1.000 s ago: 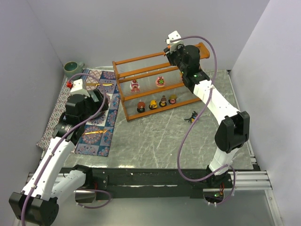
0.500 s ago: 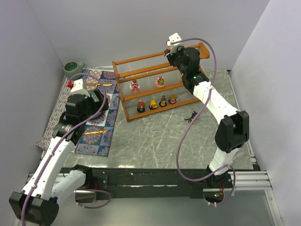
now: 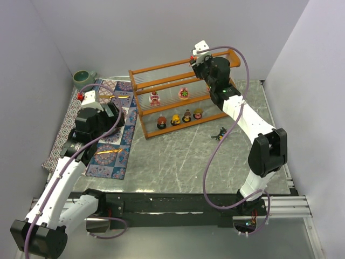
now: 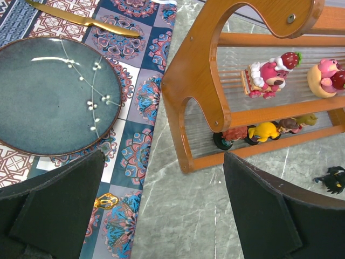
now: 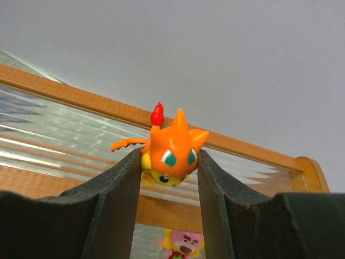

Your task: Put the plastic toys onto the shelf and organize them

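Bright, even light falls from overhead, and the shadows on the grey desk [image 3: 178,156] are soft and faint. In the top view the pale walls are evenly lit with a slight lilac cast. That view is sharp, though the toys on the shelf [image 3: 178,97] are too small to show detail.

In the left wrist view a white streak of glare lies on the teal plate [image 4: 32,102] and the gold knife [image 4: 86,20] glints. The shelf's side panel is itself cut in a curved shape. The dark fingers [image 4: 264,210] of the left gripper [image 4: 163,157] are soft-edged.

In the right wrist view the orange toy [image 5: 172,151] is crisp and well lit. The right gripper [image 5: 168,162] is nearly black beside it, and the ribbed clear slats behind catch pale sheen.
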You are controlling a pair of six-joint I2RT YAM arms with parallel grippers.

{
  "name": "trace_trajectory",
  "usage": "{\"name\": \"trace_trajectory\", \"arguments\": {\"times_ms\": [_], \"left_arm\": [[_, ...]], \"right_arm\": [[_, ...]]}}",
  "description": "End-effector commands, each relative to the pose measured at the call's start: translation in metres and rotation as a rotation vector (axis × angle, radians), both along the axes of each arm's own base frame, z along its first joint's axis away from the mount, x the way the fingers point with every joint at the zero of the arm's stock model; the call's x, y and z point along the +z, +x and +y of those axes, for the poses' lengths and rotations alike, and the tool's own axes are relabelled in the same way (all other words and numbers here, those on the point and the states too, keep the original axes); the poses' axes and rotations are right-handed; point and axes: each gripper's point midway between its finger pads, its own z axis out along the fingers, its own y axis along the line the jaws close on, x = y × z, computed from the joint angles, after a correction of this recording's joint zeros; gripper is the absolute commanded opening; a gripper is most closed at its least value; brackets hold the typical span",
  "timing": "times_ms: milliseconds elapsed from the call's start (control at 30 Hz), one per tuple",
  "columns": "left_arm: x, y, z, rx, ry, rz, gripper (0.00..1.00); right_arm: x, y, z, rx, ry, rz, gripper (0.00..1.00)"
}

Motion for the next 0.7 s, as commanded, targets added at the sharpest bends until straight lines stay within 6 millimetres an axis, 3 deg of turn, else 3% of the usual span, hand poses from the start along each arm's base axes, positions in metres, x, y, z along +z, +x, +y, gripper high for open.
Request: {"name": "trace_trajectory", "arguments": {"times_ms": [0,667], "left_arm": [[0.010,0.003,-0.001,-0.015,-0.001,-0.045,0.97],[0.010,0.003,-0.003,-0.023,-0.001,-0.046,0.97]], "right_arm": [[0.018,-0.012,-0.007,-0.002,0.019,-0.024,0.24],[0.041,-0.019,-0.015,-0.018,0.050,-0.058,0.23]]}}
